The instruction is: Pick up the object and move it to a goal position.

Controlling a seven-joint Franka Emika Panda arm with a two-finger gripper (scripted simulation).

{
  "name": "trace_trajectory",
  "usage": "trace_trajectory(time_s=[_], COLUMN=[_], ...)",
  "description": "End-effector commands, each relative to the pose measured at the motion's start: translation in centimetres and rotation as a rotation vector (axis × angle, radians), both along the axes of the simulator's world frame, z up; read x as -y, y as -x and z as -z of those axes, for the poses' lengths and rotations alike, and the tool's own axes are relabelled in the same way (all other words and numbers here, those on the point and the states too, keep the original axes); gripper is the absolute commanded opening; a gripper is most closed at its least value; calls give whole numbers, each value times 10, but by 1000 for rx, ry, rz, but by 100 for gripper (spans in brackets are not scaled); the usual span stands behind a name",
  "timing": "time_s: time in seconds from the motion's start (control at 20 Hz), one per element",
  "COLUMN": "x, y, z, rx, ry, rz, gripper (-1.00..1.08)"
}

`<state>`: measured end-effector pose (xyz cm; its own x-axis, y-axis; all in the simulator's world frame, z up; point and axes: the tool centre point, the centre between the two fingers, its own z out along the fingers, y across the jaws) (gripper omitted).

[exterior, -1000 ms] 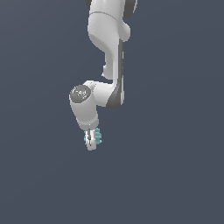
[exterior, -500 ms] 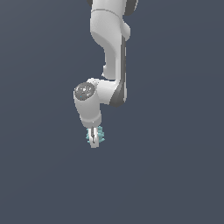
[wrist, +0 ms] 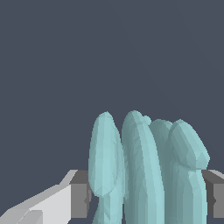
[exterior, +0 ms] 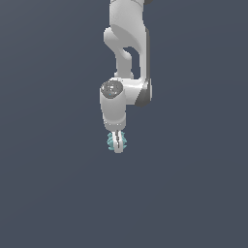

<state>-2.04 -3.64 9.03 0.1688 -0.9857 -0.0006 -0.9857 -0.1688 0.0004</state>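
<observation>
No readable text, labels, brands, nos. or signs in either view. Arm (exterior: 127, 58) casing is plain white, no markings; teal lump (wrist: 144, 170) has only ridges, no print; backdrop plain dark grey.

I see the arm (exterior: 127, 53) hanging down from above; the gripper (exterior: 116, 144) is at its lower end, and the object (exterior: 116, 141) sits between the fingers (wrist: 78, 199), protruding on both sides.
</observation>
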Motion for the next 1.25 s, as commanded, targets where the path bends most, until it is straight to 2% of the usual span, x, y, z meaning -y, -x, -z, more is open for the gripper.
trace_trajectory(time_s=[0.0,0.35,0.65,0.95,1.2], x=[-21,-81,-122,-145,-151], y=[14,55,81,95,98], z=[-6,-24,-36,-43,-45], rx=[1,1,1,1,1], ry=[0,-1,0,1,1], rz=[-1,-2,-1,-1,-1], gripper=[-100,-100,-100,-100,-100])
